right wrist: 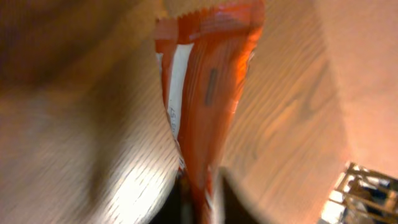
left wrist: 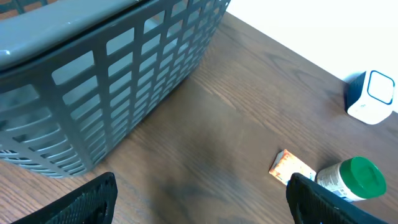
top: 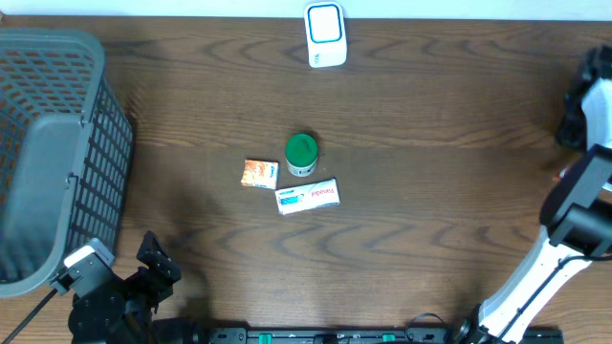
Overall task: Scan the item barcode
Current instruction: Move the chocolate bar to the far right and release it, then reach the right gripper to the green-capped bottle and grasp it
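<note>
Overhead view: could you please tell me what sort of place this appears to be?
Probably a mock shop checkout on a wooden table: a white-and-blue barcode scanner at the far edge, a grey plastic basket at the left, and packaged goods mid-table, such as a green-lidded jar and a white carton.

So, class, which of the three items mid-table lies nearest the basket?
The orange packet: it is leftmost, with the green-capped bottle and white box to its right.
</note>
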You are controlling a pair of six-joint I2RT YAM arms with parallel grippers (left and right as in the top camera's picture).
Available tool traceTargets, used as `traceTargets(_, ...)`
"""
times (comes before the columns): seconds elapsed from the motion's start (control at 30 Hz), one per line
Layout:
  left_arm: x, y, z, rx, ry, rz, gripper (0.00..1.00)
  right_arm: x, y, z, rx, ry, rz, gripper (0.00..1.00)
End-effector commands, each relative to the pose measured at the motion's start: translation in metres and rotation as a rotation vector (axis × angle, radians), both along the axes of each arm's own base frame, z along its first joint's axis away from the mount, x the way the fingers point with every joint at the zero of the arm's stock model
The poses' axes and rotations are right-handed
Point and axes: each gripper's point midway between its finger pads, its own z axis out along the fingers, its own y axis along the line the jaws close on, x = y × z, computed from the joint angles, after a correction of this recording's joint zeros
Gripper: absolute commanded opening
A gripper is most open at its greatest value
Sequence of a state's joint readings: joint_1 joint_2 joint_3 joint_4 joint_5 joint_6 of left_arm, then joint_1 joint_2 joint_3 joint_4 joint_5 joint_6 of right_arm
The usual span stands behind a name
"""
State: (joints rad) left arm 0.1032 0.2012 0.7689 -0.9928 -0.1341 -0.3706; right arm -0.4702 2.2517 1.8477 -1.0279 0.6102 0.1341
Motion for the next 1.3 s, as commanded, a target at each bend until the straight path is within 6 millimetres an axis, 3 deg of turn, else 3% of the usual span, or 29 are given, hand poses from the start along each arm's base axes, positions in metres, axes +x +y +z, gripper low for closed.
traceTargets(0.0, -0.001, 0.002, 0.0, -0.003, -0.001, 0.016, 0.88, -0.015, -0.008, -0.016, 0.062, -0.037, -0.065, 0.84)
traceTargets(0.03, -0.001, 0.002, 0.0, -0.003, 0.0, 0.016, 0.87, -0.017, -0.011, -0.017, 0.078, -0.049, -0.077, 0.99)
traceTargets(0.17, -0.001, 0.002, 0.0, -0.003, -0.001, 0.016, 0.87, -0.003, 0.0, 0.0, 0.203, -0.162, -0.07, 0.99)
traceTargets(0.3, -0.001, 0.002, 0.0, -0.003, -0.001, 0.016, 0.87, 0.034, 0.043, 0.047, 0.385, -0.344, 0.018, 0.99)
traceTargets(0.37, -0.001, 0.002, 0.0, -0.003, -0.001, 0.016, 0.87, 0.054, 0.077, 0.082, 0.479, -0.445, 0.097, 0.99)
traceTargets(0.47, -0.001, 0.002, 0.0, -0.003, -0.001, 0.016, 0.87, 0.066, 0.129, 0.12, 0.568, -0.517, 0.191, 0.99)
traceTargets(0.63, -0.001, 0.002, 0.0, -0.003, -0.001, 0.016, 0.87, 0.052, 0.249, 0.156, 0.729, -0.476, 0.265, 0.99)
traceTargets(0.67, -0.001, 0.002, 0.0, -0.004, -0.001, 0.015, 0.87, 0.05, 0.276, 0.159, 0.769, -0.454, 0.315, 0.99)
traceTargets(0.7, -0.001, 0.002, 0.0, -0.003, -0.001, 0.016, 0.87, 0.045, 0.317, 0.161, 0.824, -0.413, 0.392, 0.99)
traceTargets(0.9, -0.001, 0.002, 0.0, -0.003, 0.0, 0.016, 0.87, 0.019, 0.459, 0.148, 0.936, -0.269, 0.64, 0.99)
traceTargets(0.97, -0.001, 0.002, 0.0, -0.003, 0.0, 0.016, 0.87, 0.009, 0.492, 0.139, 0.952, -0.233, 0.614, 0.99)
traceTargets(1.1, -0.001, 0.002, 0.0, -0.003, -0.001, 0.016, 0.87, -0.004, 0.534, 0.127, 0.965, -0.211, 0.507, 0.94)
traceTargets(1.27, -0.001, 0.002, 0.0, -0.003, -0.001, 0.016, 0.87, -0.006, 0.558, 0.112, 0.911, -0.228, 0.448, 0.99)
